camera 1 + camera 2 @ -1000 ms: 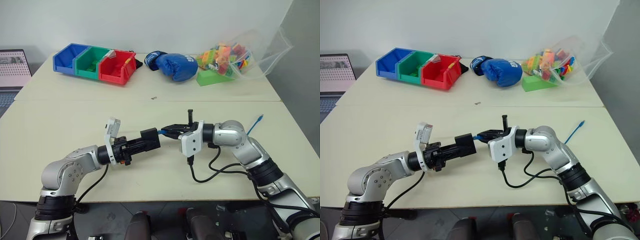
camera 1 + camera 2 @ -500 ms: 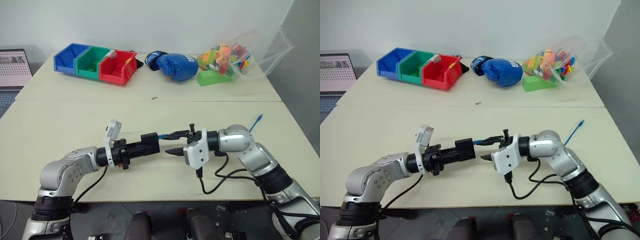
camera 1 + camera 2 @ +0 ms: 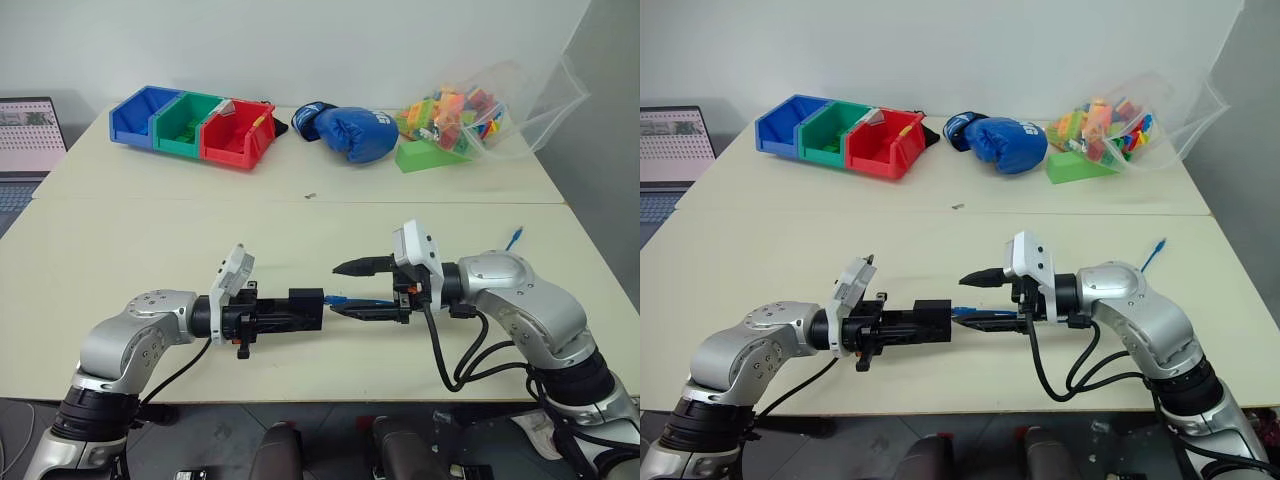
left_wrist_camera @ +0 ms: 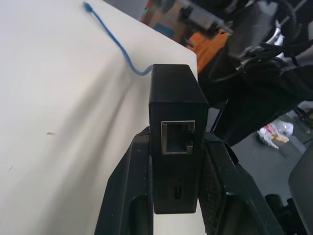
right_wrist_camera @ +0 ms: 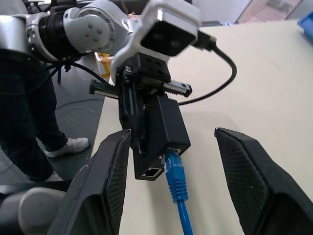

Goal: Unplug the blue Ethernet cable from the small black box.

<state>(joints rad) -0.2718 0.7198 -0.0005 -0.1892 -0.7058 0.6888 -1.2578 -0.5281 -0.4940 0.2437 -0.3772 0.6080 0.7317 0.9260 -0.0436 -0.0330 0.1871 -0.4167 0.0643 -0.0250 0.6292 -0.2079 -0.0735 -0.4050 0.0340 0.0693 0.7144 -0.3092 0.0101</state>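
Cream tabletop [image 3: 150, 230], two slabs with a seam running across between them. At the far edge: a row of blue, green and red storage bins [image 3: 195, 126], a blue boxing glove [image 3: 350, 131], and a clear bag of coloured bricks [image 3: 470, 110] with a green block just in front. A laptop [image 3: 28, 135] sits at the far left edge.

Both arms meet over the near slab, above the tabletop, pointing at each other.

Left gripper [image 3: 290, 311]: jaws clamped on the small black box [image 3: 307, 309], one finger on each flat side, per the left wrist view. That view shows an empty port on the box's near face [image 4: 177, 137].

Right gripper [image 3: 352, 288]: jaws spread wide, one finger above and one below in the head views, gripping nothing. The right wrist view shows both pads [image 5: 111, 176] well apart, the box between them but untouched.

Blue Ethernet cable [image 5: 177, 188]: its plug is seated in the box's port facing the right gripper, and the cord runs back between the open fingers. In the head view it is a short blue stub [image 3: 338, 299] just beside the box. The far end [image 3: 514, 238] lies near the tabletop's right edge, behind the right arm.
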